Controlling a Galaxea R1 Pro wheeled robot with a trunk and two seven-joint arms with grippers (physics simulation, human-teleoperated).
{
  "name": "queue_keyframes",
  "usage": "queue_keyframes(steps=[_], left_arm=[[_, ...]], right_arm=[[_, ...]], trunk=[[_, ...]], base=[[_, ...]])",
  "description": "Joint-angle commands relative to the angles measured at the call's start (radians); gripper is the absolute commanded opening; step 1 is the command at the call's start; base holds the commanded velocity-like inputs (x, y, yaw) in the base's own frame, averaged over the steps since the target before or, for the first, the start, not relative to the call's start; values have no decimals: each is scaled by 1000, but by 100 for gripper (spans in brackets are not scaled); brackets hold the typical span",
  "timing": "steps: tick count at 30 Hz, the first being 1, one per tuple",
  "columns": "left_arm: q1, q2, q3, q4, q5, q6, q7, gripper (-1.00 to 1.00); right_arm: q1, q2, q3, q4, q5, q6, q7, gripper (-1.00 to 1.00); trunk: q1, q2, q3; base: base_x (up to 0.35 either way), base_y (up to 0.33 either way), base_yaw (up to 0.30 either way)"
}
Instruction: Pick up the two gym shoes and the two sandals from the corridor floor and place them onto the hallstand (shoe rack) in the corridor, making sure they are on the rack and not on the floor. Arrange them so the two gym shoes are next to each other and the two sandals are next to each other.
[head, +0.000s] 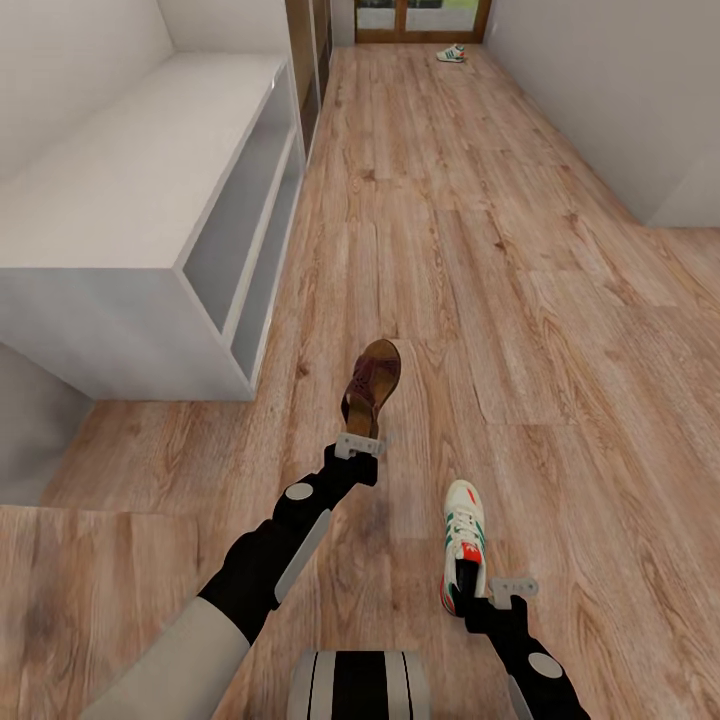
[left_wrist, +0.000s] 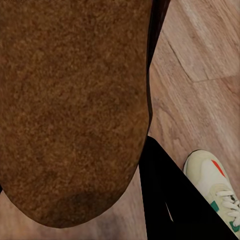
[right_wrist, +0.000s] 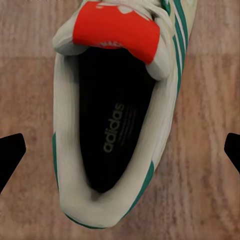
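Sandal (head: 372, 388) is held roughly level by the left gripper (head: 360, 446), pinched at its heel and raised off the floor (head: 560, 330) for transfer to the rack (head: 140, 180) ahead-left. It is dark brown with a tan insole. One sneaker (head: 463, 545) lies under the right gripper (head: 511, 590), whose fingers look spread beside it, apparently not gripping. Another sneaker (head: 451, 53) lies far down the corridor.

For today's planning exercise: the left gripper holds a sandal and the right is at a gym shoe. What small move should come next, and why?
Probably close the right gripper on the gym shoe: its fingertips stand open either side of the heel, while the left gripper already holds the sandal.
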Motion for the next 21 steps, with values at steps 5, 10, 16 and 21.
queue_keyframes(steps=[5, 10, 16, 21], left_arm=[[0, 0, 0, -1, 5, 5, 0, -100], [0, 0, -1, -1, 5, 5, 0, -100], [0, 0, -1, -1, 5, 5, 0, -100], [0, 0, -1, -1, 5, 5, 0, -100]], right_arm=[[0, 1, -1, -2, -1, 6, -1, 100], [0, 1, -2, -4, -1, 6, -1, 100], [0, 1, -4, -34, 0, 6, -1, 100], [0, 0, -4, -46, 0, 6, -1, 100]], trunk=[[0, 0, -1], [0, 0, -1], [0, 0, -1], [0, 0, -1]], base=[[52, 0, 0], [157, 0, 0], [48, 0, 0], [7, 0, 0]])
